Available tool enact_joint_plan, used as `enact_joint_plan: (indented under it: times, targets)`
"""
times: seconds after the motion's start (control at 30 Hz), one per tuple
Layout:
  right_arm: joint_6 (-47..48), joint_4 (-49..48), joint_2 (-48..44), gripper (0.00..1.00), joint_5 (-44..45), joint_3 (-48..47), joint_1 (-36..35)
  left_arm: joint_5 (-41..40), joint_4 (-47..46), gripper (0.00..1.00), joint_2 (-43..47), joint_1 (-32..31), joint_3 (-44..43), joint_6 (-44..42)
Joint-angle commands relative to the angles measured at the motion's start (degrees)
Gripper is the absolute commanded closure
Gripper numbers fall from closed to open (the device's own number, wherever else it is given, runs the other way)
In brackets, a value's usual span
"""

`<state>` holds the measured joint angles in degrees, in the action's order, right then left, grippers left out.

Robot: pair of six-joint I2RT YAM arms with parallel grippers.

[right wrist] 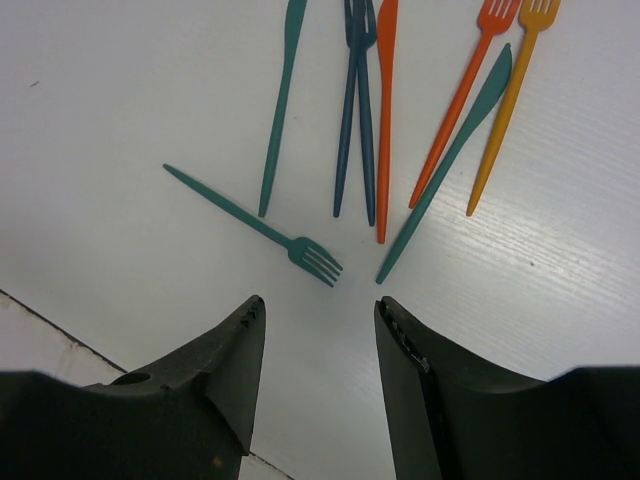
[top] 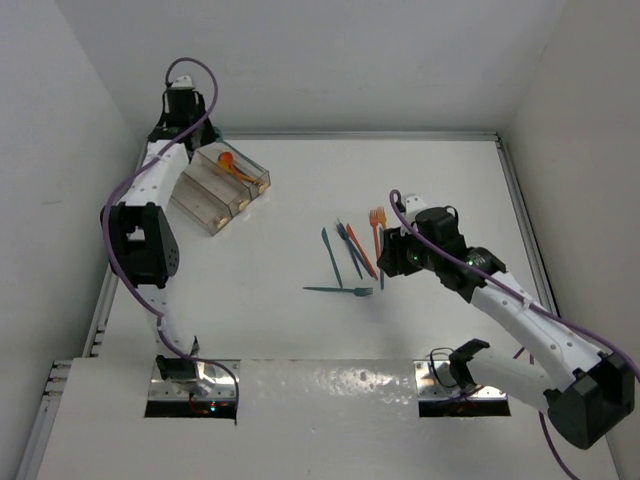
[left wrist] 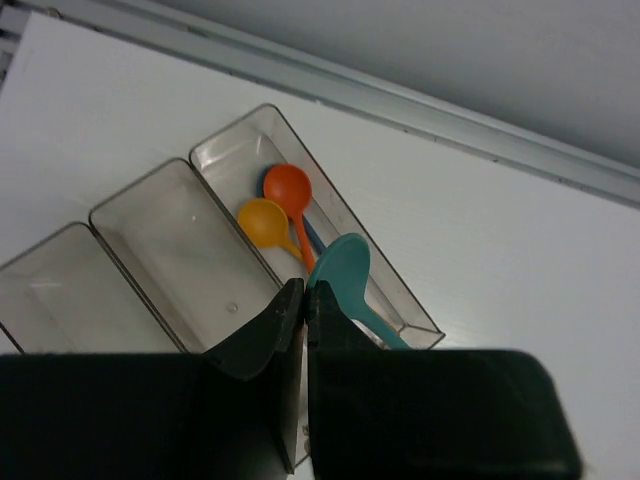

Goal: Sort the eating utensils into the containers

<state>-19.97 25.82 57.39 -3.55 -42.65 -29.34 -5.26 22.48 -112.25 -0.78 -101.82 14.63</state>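
Observation:
The clear three-compartment container [left wrist: 150,240] lies at the back left [top: 215,195]. Its right compartment holds an orange spoon [left wrist: 290,190], a yellow-orange spoon [left wrist: 262,222] and a dark blue spoon. My left gripper [left wrist: 305,290] hangs high above it, shut on a teal spoon. Mid-table lie loose utensils: a teal fork [right wrist: 255,225], a teal knife [right wrist: 280,110], two dark blue pieces [right wrist: 355,110], an orange knife [right wrist: 385,120], an orange fork [right wrist: 460,105], another teal knife [right wrist: 450,170] and a yellow-orange fork [right wrist: 510,110]. My right gripper [right wrist: 320,302] is open just short of the teal fork's tines.
White walls close in the table at the back and both sides, with a metal rail [left wrist: 420,125] along the back edge. The left arm [top: 140,240] stands along the left side. The container's left and middle compartments hold nothing.

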Motion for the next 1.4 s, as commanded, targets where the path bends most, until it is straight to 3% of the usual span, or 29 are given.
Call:
enact_joint_plan:
  times: [0.0,0.33,0.7,0.9,1.07,1.2,1.27,1.37]
  targets:
    - [0.0,-1.5,0.2,0.53,-0.4,-0.3,0.2,4.3,-4.5,1.00,-1.0,1.2,-5.0,-4.0]
    - [0.5,-1.0,3.2,0.52,-0.5,-1.3,0.2,5.8,-3.6,1.00,-11.8,5.5,-15.7,-10.1]
    - [0.3,0.8,4.2,0.52,0.2,-2.3,0.2,11.0,-3.6,1.00,-19.6,6.0,-16.9,-11.0]
    - [-0.1,1.5,4.2,0.52,0.6,-2.7,0.2,13.2,-3.2,0.77,-20.0,6.0,-16.0,-10.3]
    - [0.0,1.9,3.3,0.51,0.9,-3.0,0.2,14.6,-4.4,0.55,-14.9,5.9,-12.8,-10.0]
    - [0.1,2.4,2.0,0.51,1.5,-3.2,0.2,16.3,-3.6,0.47,-8.3,4.4,-9.5,-8.8]
    - [0.0,2.3,0.9,0.51,2.4,-3.2,0.2,16.1,-4.2,0.45,-1.9,1.3,-3.1,-9.8]
    - [0.1,2.1,-0.5,0.51,3.4,-2.8,0.3,11.8,-5.0,0.44,6.7,-8.6,7.7,-12.4]
